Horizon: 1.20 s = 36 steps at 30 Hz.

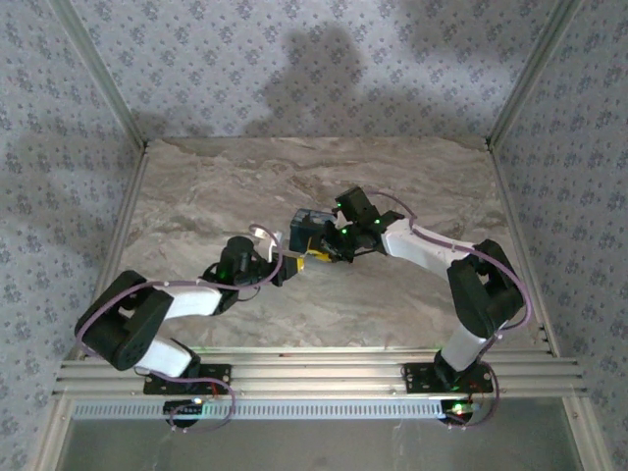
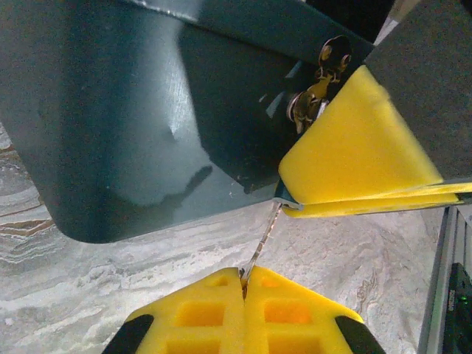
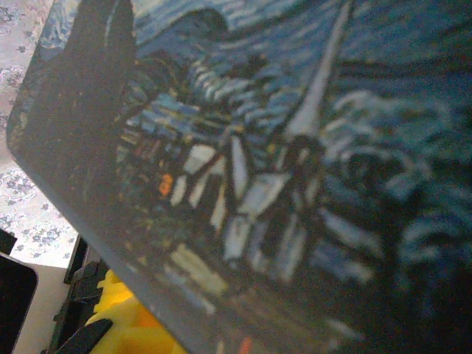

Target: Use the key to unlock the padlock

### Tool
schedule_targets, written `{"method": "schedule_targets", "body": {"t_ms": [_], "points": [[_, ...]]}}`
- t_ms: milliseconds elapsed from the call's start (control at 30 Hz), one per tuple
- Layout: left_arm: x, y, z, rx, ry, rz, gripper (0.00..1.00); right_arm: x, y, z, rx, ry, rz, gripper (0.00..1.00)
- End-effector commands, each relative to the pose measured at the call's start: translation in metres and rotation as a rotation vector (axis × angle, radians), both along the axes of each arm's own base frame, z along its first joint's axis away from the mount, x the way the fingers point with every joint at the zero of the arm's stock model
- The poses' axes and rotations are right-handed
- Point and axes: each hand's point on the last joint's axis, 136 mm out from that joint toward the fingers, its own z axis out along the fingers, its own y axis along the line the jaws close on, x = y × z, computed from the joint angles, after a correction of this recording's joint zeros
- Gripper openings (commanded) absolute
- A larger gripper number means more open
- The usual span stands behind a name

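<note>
Left gripper (image 2: pixel 243 284), at 6 o'clock in the left wrist view: yellow fingertips pressed together on the key (image 2: pixel 262 240). The key's thin blade has its long axis running from 6 toward 1 o'clock, and its tip points at the lower corner of the box (image 2: pixel 147 110). The dark teal box is tilted above the marble table (image 2: pixel 110 310). The small brass padlock (image 2: pixel 308 105) sits at 1 o'clock on the box wall, partly hidden, so its axis is unclear. Right gripper (image 1: pixel 329 245): its yellow fingers (image 2: pixel 354 155), just beside the padlock, are set narrow and pinch a thin edge of the box.
</note>
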Motion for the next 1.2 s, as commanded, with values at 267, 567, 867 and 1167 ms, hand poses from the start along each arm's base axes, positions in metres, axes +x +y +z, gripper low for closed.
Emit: {"method": "schedule_targets", "body": {"t_ms": [267,567,867,1167], "points": [[0.0022,-0.0179,0.0071,0.005,-0.048,-0.043,0.00,0.0022,0.0031,0.0162,0.048,-0.033,0.002,0.00],[0.0068,-0.0165,0.0053,0.016,-0.039,-0.018,0.00,0.0007,0.0032,0.0147,0.047,-0.030,0.005,0.00],[0.0077,-0.0155,0.0035,0.011,-0.032,-0.004,0.00,0.0021,0.0048,0.0150,0.053,-0.032,0.003,0.00],[0.0093,-0.0172,0.0111,-0.013,-0.040,-0.001,0.00,0.0027,0.0074,0.0128,0.055,-0.026,0.005,0.00]]}}
